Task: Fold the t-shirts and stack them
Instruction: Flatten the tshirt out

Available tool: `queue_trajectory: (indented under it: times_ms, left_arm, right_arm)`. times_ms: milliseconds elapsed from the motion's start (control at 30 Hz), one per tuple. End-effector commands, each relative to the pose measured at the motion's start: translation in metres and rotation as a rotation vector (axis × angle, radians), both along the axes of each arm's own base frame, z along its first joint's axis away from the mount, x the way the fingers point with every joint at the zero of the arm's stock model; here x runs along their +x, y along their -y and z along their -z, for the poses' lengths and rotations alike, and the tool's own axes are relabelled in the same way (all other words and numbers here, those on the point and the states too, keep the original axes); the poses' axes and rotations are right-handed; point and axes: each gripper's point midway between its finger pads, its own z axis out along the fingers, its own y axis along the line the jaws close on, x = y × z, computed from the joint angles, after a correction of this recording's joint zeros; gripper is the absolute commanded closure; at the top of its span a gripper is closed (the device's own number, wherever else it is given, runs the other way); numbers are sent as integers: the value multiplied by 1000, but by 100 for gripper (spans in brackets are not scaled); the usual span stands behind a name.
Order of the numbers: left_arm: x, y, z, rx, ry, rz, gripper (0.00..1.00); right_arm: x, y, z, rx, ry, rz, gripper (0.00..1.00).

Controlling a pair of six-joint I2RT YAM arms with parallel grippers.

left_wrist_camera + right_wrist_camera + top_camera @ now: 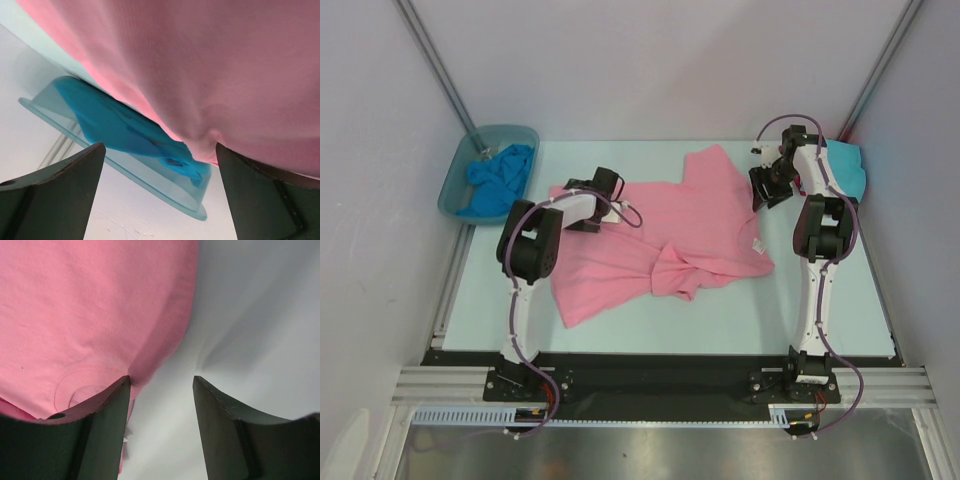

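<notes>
The large light pink t-shirt (pixel 660 235) lies spread and rumpled on the table, with a bunched fold near its lower middle. My left gripper (pixel 585 190) is open low over its upper left part; in the left wrist view (pixel 160 147) pink cloth (pixel 225 65) hangs close, not held. My right gripper (pixel 763 190) is open at the shirt's right edge; in the right wrist view (pixel 161 379) the pink hem (pixel 90 315) touches the left finger (pixel 100 430). A turquoise t-shirt (pixel 847 165) lies behind the right arm. A brighter blue t-shirt (pixel 500 178) sits in the tub, also in the left wrist view (pixel 115 125). A bit of red cloth shows by the right arm.
The translucent grey-blue tub (pixel 455 190) stands at the table's back left corner, also in the left wrist view (pixel 150 175). White walls close the table on three sides. Bare table (pixel 740 310) shows in front of the pink shirt.
</notes>
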Motion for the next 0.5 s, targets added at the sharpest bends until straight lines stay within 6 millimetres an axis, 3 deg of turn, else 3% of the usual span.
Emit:
queue_trajectory:
  times_ms: [0, 133, 300, 433, 467]
  left_arm:
    - [1, -39, 50, 104, -86, -26, 0]
    - [14, -59, 53, 185, -69, -53, 0]
    - [17, -83, 58, 274, -90, -79, 0]
    - [20, -85, 50, 266, -57, -106, 0]
    - [18, -86, 46, 276, -47, -122, 0]
  right_arm:
    - [12, -1, -36, 18, 91, 9, 41]
    - [11, -3, -36, 21, 90, 6, 41]
    - [10, -5, -37, 34, 86, 11, 41]
    - [9, -9, -36, 63, 91, 17, 41]
    - [7, -10, -29, 68, 83, 21, 41]
